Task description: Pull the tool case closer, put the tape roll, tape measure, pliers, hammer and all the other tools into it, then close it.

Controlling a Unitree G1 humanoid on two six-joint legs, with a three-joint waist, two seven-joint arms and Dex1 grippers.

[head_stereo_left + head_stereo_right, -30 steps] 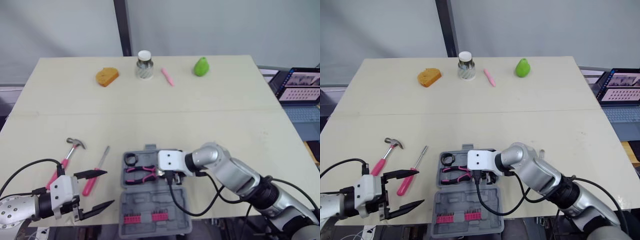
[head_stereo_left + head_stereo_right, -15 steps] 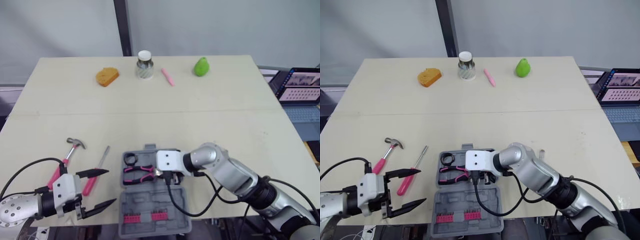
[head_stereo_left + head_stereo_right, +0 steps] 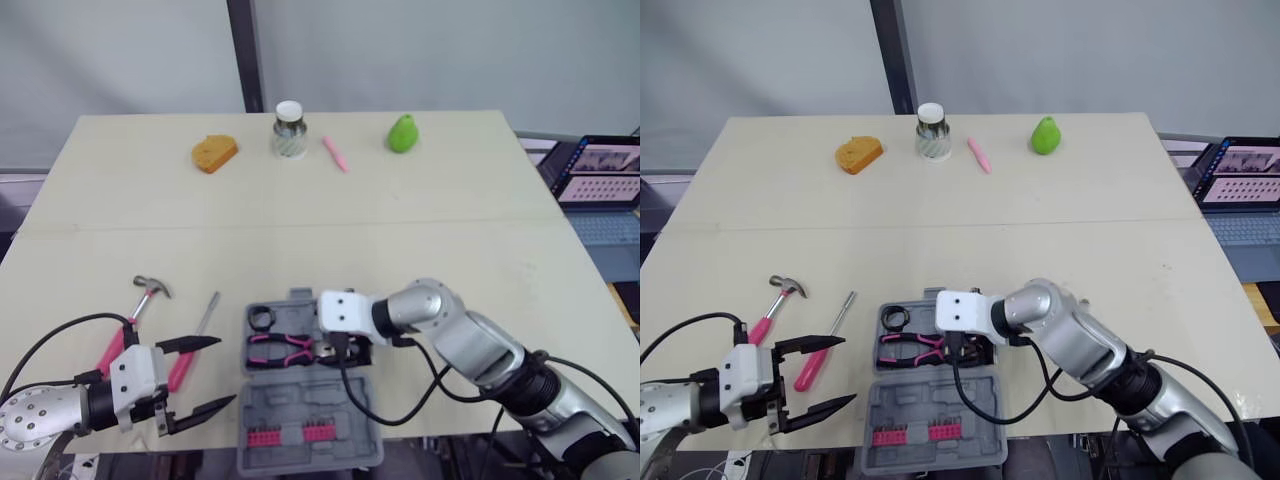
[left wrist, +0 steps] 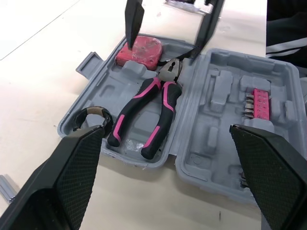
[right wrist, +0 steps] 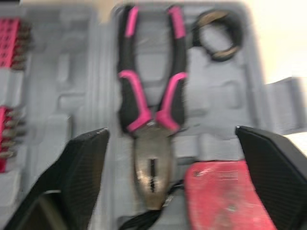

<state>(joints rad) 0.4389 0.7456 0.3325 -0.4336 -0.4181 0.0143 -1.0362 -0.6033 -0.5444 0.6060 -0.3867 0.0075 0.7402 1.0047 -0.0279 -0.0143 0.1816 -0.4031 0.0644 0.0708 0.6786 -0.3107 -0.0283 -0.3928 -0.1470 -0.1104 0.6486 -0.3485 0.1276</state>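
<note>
Risk: the open left gripper point(image 3: 200, 378), left of the tool case point(image 3: 310, 405), could push the screwdriver point(image 3: 205, 318) away, and the open right gripper point(image 4: 162, 48) above it could disturb the pliers point(image 4: 170, 72).

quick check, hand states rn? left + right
Left hand: open, holding nothing, beside the tool case.
Right hand: open, holding nothing, over the pliers in the tool case.
</note>
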